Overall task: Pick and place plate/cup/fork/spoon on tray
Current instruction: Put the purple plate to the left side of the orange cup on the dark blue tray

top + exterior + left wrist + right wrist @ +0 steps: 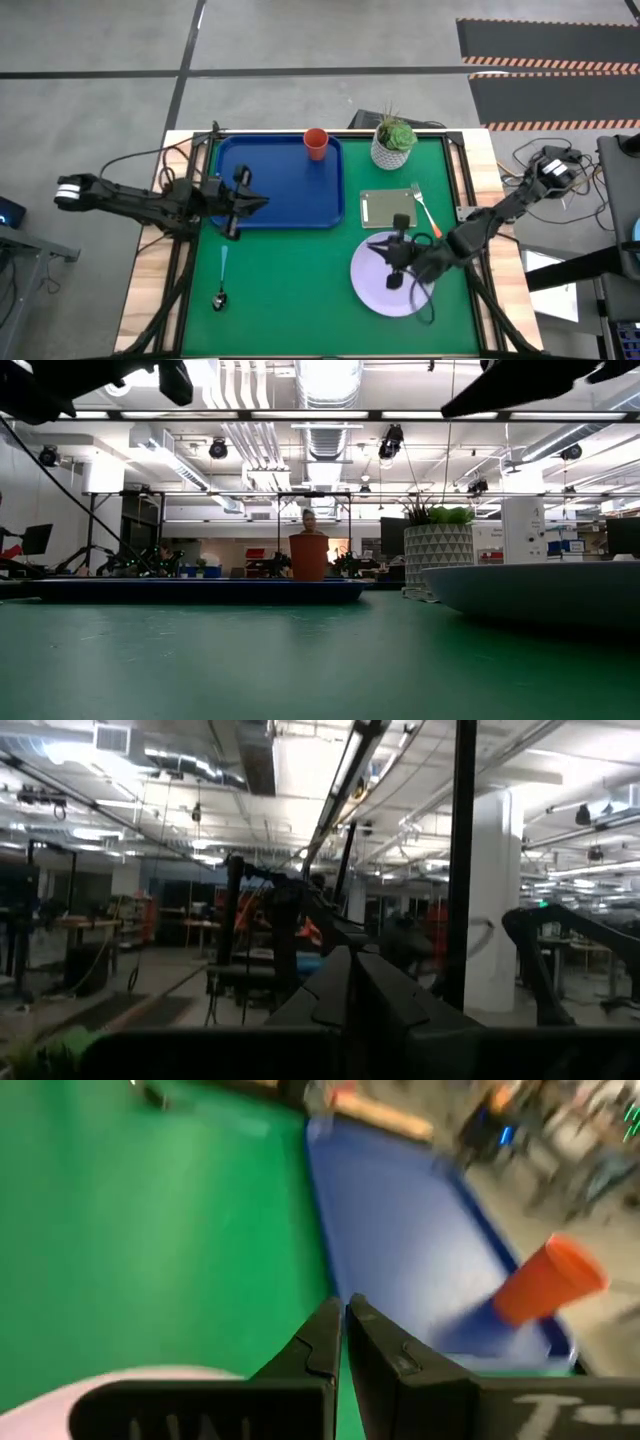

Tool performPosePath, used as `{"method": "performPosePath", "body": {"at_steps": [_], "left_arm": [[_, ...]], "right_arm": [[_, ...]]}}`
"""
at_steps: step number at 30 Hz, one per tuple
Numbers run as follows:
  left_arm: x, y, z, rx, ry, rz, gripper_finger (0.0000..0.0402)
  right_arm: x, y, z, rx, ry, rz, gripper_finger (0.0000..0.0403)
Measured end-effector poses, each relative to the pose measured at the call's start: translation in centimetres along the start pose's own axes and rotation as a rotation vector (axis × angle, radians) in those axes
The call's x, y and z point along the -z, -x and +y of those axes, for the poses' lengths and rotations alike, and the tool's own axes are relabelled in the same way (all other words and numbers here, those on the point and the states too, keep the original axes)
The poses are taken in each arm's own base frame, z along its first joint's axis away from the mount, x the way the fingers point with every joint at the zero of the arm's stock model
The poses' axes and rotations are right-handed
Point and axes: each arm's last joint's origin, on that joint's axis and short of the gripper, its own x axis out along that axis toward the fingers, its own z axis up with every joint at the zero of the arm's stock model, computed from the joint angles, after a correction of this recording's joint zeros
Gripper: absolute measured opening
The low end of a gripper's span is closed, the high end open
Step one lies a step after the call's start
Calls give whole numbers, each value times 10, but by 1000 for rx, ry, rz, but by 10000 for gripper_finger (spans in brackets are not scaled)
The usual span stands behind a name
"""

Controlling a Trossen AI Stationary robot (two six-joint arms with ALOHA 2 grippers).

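Observation:
The orange-red cup [316,143] stands upright in the far right corner of the blue tray [270,190]; it also shows in the low view [308,557] and the right wrist view [548,1283]. The lavender plate [385,290] lies flat on the green mat at the near right. The fork [424,209] lies beside the grey-green pad. The spoon [221,279] lies at the near left. My left gripper [262,203] is shut, high over the tray's near edge. My right gripper [372,244] is shut, above the plate's far left rim [150,1382].
A white pot with a green plant [394,143] stands at the far right, just right of the tray. A grey-green square pad [387,208] lies between the tray and the fork. Bare green mat [290,290] lies between the spoon and the plate.

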Motion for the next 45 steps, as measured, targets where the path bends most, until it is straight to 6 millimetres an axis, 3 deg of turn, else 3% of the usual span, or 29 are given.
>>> {"method": "performPosePath", "body": {"at_steps": [14, 21, 32, 45], "left_arm": [[26, -55, -11, 39, 88, 82, 0], [41, -88, -26, 56, 110, 124, 0], [65, -119, -54, 4, 127, 166, 0], [126, -161, -67, -98, 104, 260, 0]], "right_arm": [[28, 14, -69, -18, 74, -505, 9], [41, 28, -83, 53, 115, -684, 9], [47, 60, -99, 103, 82, -845, 9], [42, 95, -120, 204, 106, -957, 9]]}}
